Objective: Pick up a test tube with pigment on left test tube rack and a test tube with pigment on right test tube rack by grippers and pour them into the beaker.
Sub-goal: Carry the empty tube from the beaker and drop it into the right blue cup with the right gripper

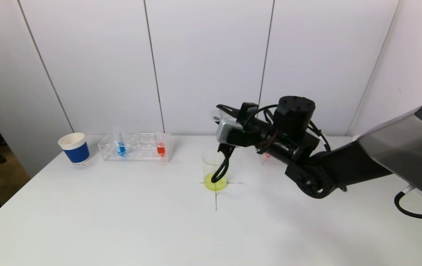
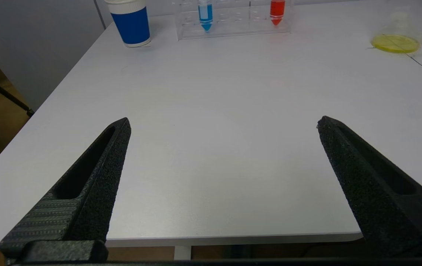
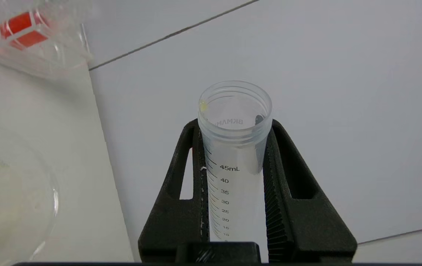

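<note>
Right gripper [image 3: 235, 147] clamped on an emptied, graduated tube [image 3: 233, 155], raised beside and above the beaker [image 1: 215, 171]; yellow liquid pooled in the beaker's bottom at the table's [image 1: 122, 221] cross mark. Left gripper [image 2: 223, 127] parked well above the near table edge, fingers [image 2: 96, 173] spread wide, holding nothing. In the left rack [image 1: 135, 147], blue tube [image 1: 120, 147] and red tube [image 1: 161, 147] upright; blue cup [image 1: 74, 147] just beside it
</note>
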You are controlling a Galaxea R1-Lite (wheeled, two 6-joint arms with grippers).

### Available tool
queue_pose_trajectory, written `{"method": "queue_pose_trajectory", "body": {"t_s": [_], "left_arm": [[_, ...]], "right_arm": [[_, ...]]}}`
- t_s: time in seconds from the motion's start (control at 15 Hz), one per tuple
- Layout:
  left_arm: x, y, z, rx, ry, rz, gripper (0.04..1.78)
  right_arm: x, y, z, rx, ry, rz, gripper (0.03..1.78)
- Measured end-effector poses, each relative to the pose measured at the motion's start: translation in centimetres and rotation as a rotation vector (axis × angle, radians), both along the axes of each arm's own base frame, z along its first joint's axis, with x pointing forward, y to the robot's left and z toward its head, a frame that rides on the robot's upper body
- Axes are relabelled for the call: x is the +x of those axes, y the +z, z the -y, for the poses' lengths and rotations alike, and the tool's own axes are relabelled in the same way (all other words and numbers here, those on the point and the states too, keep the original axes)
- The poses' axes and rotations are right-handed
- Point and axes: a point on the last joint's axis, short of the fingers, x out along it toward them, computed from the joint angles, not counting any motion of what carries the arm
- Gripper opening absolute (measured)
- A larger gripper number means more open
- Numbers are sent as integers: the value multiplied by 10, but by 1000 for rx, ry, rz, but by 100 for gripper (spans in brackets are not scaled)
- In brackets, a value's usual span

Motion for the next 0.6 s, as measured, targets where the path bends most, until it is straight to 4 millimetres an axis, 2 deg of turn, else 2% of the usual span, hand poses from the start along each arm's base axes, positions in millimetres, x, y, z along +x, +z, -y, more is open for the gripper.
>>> {"method": "queue_pose_trajectory", "body": {"t_s": [0.6], "left_arm": [[0,0,0,0,1,0,176]], "right_arm": [[-10,19,-8,322,-127,-245,48]]}}
